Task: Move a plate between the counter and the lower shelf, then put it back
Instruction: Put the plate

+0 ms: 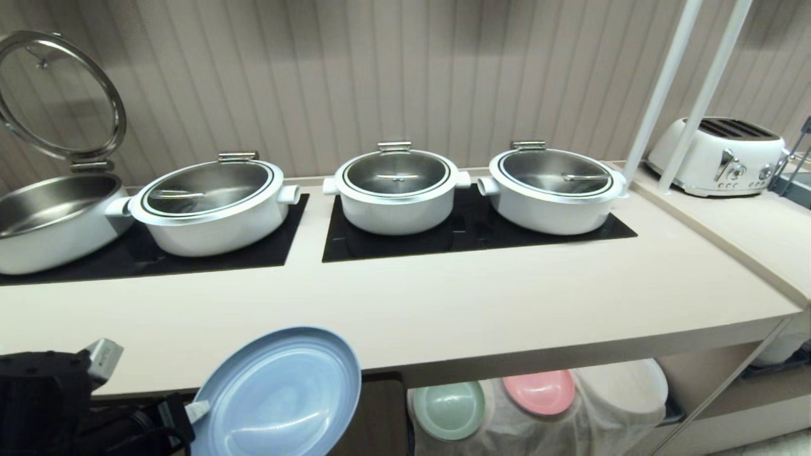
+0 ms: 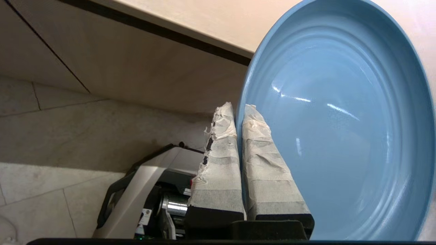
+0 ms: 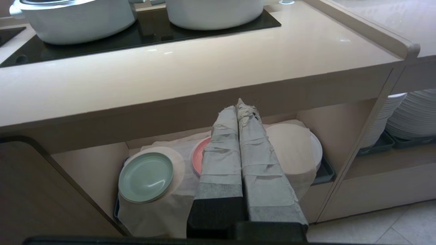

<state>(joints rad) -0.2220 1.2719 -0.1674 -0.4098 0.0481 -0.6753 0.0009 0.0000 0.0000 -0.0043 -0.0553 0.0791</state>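
While the long beige smooth counter (image 1: 443, 304) carries only white lidded pots (image 1: 397, 187) on black glass panels, the round light-blue glossy plate (image 1: 279, 392) hangs tilted before its front edge (off every surface). Left gripper (image 2: 238, 112): tape-wrapped fingers (image 2: 218, 163) clamped on the plate's rim. Right gripper (image 3: 240, 107): fingers pressed together, empty, before the lower shelf (image 3: 102, 170).

1. Four pots (image 1: 396, 189) stand in a row on the cooktop panels (image 1: 469, 237) at the table's (image 1: 443, 304) back, toward 12 o'clock.
2. A toaster (image 1: 719, 155) sits at 2 o'clock on the adjoining worktop.
3. The plate (image 1: 279, 392), tilted, is before the table's front edge at 7 o'clock, its rim between the left gripper's (image 2: 238, 109) fingers.
4. In the lower shelf (image 3: 102, 166), at 5 o'clock, two plates (image 1: 448, 408) lie side by side on a cloth (image 3: 153, 214).
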